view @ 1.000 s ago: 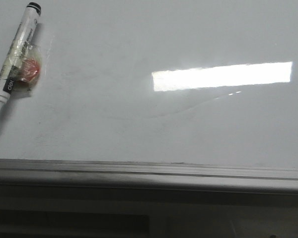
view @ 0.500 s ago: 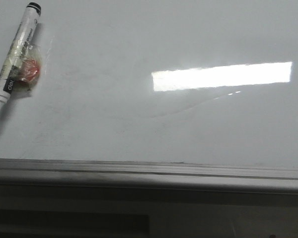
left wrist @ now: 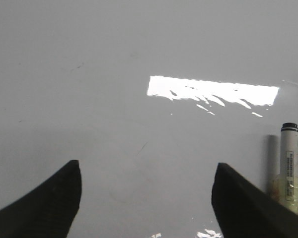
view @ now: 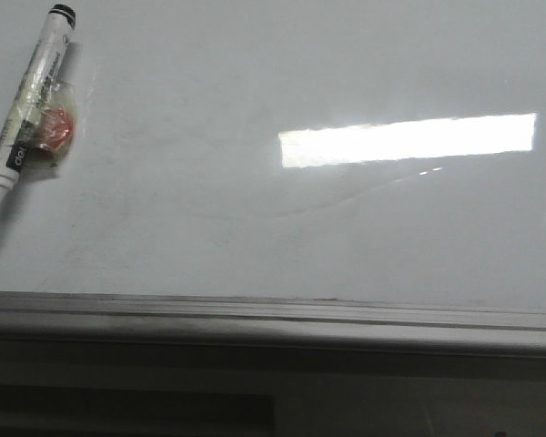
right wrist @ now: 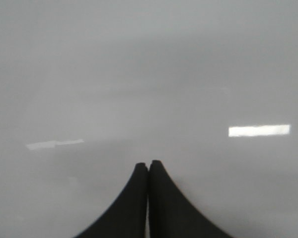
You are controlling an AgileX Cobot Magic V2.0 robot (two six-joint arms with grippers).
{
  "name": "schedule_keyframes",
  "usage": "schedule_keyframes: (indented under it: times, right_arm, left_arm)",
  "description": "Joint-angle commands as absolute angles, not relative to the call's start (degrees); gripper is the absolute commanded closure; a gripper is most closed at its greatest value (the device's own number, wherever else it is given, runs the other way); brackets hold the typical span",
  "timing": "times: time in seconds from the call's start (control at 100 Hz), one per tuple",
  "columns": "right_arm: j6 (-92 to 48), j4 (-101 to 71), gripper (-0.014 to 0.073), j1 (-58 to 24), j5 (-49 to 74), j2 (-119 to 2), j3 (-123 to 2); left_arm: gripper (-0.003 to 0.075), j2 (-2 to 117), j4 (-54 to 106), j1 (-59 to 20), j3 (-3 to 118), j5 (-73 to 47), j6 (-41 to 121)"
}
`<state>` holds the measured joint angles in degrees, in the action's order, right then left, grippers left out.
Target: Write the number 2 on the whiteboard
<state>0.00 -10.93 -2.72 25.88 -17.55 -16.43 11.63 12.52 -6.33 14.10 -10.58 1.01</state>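
The left jaws stand wide apart with nothing between them, hanging over the bare whiteboard. Just outside one of those jaws lies a white marker pen, cap off, flat on the board; in the front view the pen lies slanted with a taped red lump beside it. The right jaws are pressed together, empty, above plain board surface. No drawn digit shows on the whiteboard.

A bright rectangular light reflection glares above a dim foreground.
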Motion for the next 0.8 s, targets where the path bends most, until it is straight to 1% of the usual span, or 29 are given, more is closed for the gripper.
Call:
schedule_keyframes:
  times: [0.0,0.18,0.35,0.49,0.63,0.79]
  right_arm:
    - [0.0,-11.2,0.0643,-2.9,20.8,-18.6,-18.0]
    - [-0.3,-11.2,0.0643,-2.9,20.5,-18.6,-18.0]
    - [-0.4,-11.1,0.0643,-2.9,19.5,-18.6,-18.0]
    - [-0.9,-11.1,0.0643,-2.9,19.5,-18.6,-18.0]
    - [-0.9,-11.1,0.0643,-2.9,19.2,-18.6,-18.0]
    - [-0.9,-11.1,0.0643,-2.9,19.1,-18.6,-18.0]
  left_arm:
    - [0.0209,13.0,13.3,-8.8,16.7,-4.9,3.5]
    - [0.0209,17.0,13.3,-17.4,18.1,-2.8,4.9]
    - [0.0259,24.8,13.3,-26.5,18.1,-1.0,4.9]
    - [0.0259,31.4,12.8,-32.5,18.1,2.9,4.9]
    - [0.0259,37.4,12.9,-36.8,18.1,6.9,4.9]
    - [0.0272,44.3,12.9,-37.7,18.1,12.6,4.9]
